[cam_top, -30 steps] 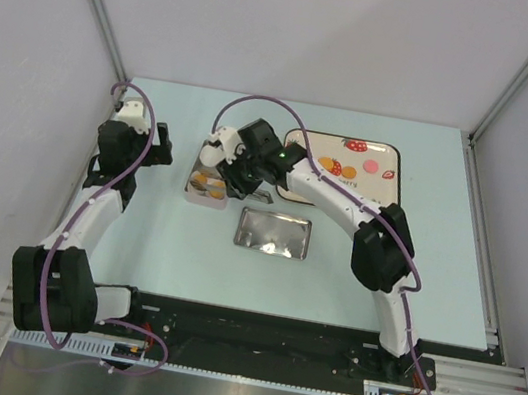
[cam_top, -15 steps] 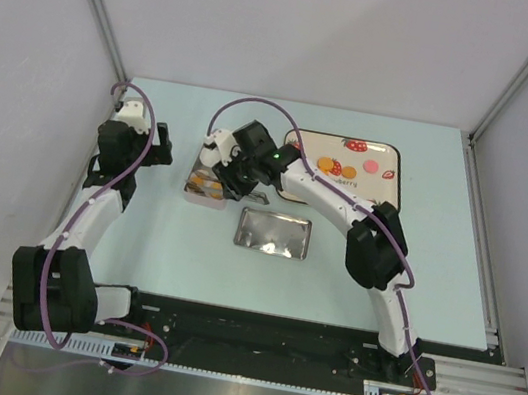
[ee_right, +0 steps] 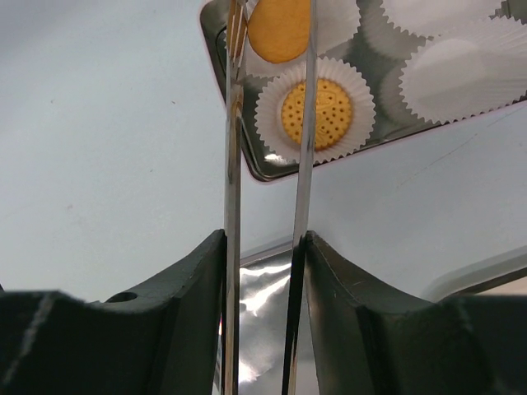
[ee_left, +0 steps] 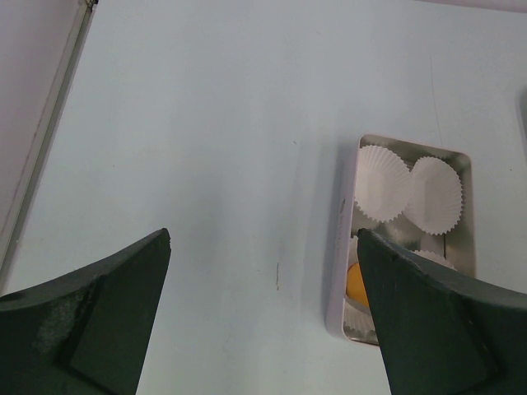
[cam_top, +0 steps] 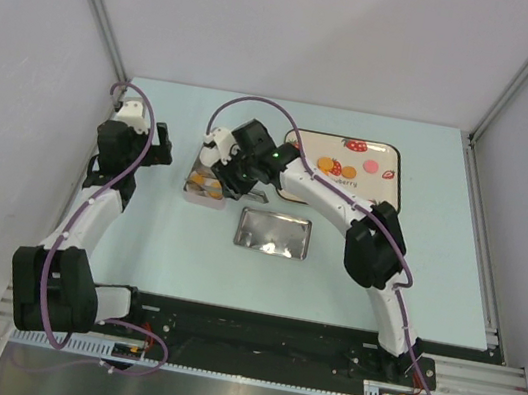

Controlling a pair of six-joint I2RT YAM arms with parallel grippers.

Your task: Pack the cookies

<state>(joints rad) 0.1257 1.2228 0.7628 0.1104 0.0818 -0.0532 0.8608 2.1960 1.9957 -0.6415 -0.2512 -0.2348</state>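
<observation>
Right jaws pinch tweezers [ee_right: 233, 164] whose tips flank a cookie [ee_right: 278, 29] over the tin [ee_left: 339, 271], left of worktop centre; left jaws spread wide.

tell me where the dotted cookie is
Right wrist view, upper middle: the dotted cookie sits in a white paper cup in a corner of the metal tin, below the plain cookie, the tongs crossing it.
</observation>
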